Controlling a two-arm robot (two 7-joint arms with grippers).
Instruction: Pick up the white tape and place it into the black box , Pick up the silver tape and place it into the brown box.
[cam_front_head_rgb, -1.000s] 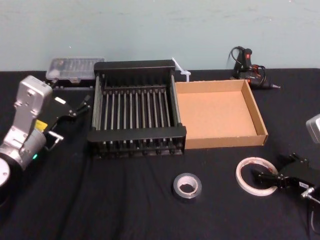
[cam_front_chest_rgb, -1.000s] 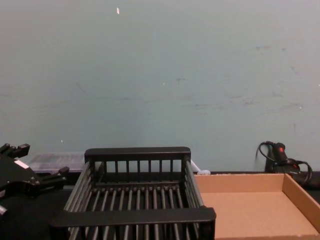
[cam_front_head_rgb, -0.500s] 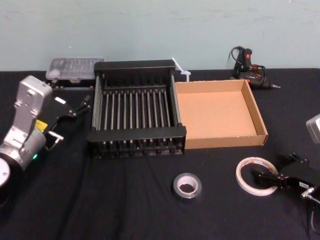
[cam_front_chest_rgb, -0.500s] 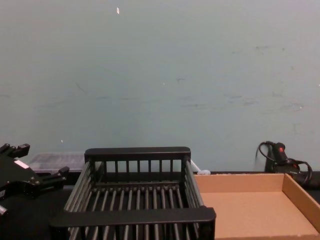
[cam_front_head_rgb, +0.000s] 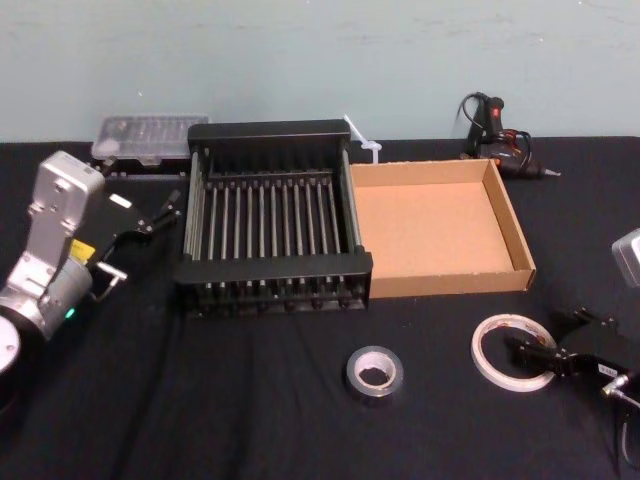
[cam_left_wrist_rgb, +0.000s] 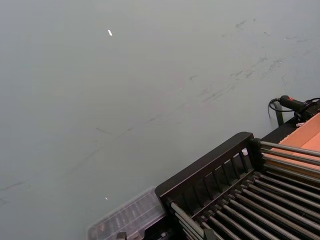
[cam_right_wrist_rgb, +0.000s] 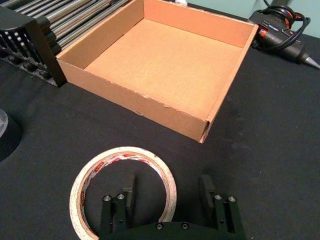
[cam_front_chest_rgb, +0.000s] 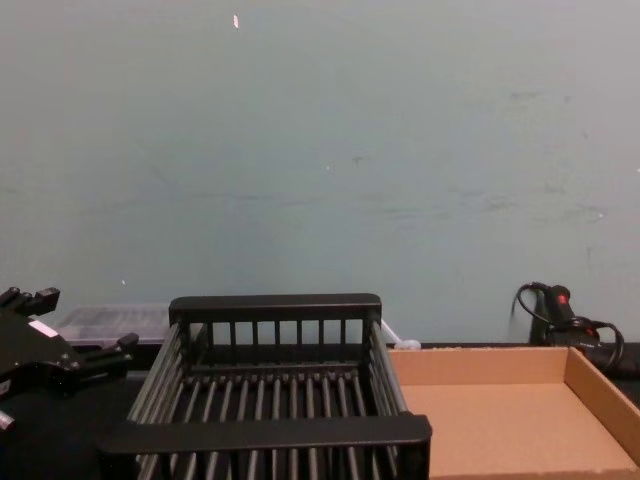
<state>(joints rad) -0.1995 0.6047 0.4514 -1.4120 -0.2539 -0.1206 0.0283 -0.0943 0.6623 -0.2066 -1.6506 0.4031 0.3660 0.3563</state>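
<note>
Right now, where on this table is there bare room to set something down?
Free: the black cloth between the black box and silver tape, and the brown box floor. Crowded: front right, where the open right gripper straddles the white tape, and by the left gripper.

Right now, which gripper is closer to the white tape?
Right. The right gripper straddles the white tape's rim, fingers open. The left gripper is parked far off, left of the black crate.
</note>
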